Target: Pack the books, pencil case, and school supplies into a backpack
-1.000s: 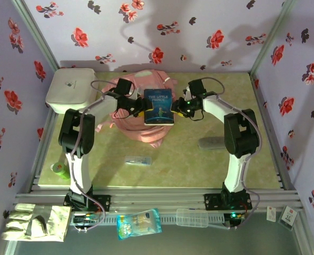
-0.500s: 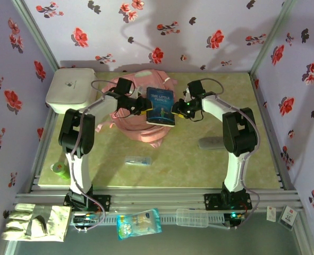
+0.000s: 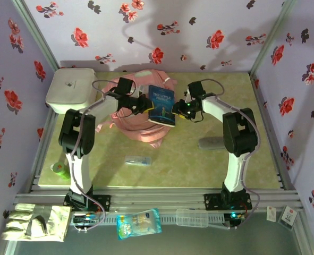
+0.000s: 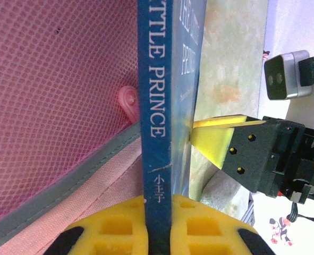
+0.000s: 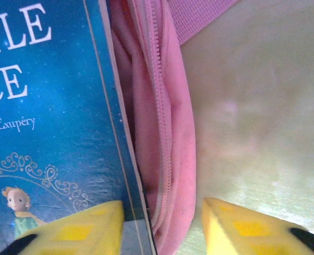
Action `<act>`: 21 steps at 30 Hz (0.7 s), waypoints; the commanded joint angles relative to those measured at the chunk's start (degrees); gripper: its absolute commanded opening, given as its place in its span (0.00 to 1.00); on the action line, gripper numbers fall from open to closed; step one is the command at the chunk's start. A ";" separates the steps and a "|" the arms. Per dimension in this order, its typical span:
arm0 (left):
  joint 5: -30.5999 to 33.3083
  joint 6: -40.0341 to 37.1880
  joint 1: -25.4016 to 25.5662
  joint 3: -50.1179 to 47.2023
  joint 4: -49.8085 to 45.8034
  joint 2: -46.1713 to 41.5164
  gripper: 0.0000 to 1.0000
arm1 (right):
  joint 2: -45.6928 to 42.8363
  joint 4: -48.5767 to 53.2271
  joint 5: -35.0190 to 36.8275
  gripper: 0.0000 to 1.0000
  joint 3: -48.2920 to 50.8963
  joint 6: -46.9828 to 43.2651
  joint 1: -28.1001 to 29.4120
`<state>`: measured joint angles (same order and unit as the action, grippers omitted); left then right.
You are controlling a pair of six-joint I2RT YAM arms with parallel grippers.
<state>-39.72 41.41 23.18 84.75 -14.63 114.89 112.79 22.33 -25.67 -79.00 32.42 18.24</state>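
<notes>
Loading the books looks like the step in hand. The thin bright-blue paperback book with white lettering (image 3: 161,105) is held tilted, front cover up, over the big pink fabric backpack (image 3: 141,130), which lies at the back middle of the pale green marbled table (image 3: 199,164). The left pincer (image 4: 158,207) is clamped tight on the spine end of the book, a yellow pad (image 4: 103,218) on each face. The right pincer (image 5: 162,212) has its jaws parted. One finger is up by the front cover and the other is out over bare table, with the book's edge and the bag's rim in the gap, so it doesn't seem to be gripping anything.

Next move, probably: tip the book down and slide it through the opening. That calls for the rim being held aside, since the fabric looks floppy and could fold under a corner. The cover looks glossy and slick, but stiff enough to hold its shape when pinched at one end. The left wrist view shows pink mesh with a grey bound edge, and the right wrist view shows a zipper along a soft pink lip.

Plenty left to pack: the flat grey rounded pencil case (image 3: 212,143) lies near the right arm, the small clear packet (image 3: 138,160) sits mid-table, and the little green roll (image 3: 58,168) is beside the left arm.
</notes>
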 commanded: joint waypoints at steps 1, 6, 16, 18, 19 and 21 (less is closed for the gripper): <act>-0.73 1.83 -1.40 -1.44 5.27 -6.17 0.00 | -6.06 -5.37 1.97 0.53 3.83 2.99 -1.02; 0.89 3.96 -3.56 -5.05 9.52 -13.08 0.00 | -12.76 -15.07 1.68 0.70 10.75 7.95 -2.50; 10.12 10.11 -8.03 -15.47 22.16 -27.76 0.00 | -19.98 -32.23 -2.58 0.86 18.05 16.80 -0.59; 11.11 12.92 -8.25 -16.94 25.48 -28.84 0.00 | -20.83 -36.51 -2.68 0.90 18.90 19.20 1.08; 11.24 14.03 -8.29 -17.35 26.78 -29.13 0.00 | -21.07 -38.23 -2.63 0.92 19.18 20.40 1.79; 11.59 16.57 -8.29 -18.10 29.63 -29.56 0.00 | -20.87 -42.29 -2.93 0.99 19.22 23.61 3.52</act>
<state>-29.52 52.86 15.09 67.75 5.32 87.26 93.73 -10.22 -27.14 -60.25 49.98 19.73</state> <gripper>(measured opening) 0.112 0.952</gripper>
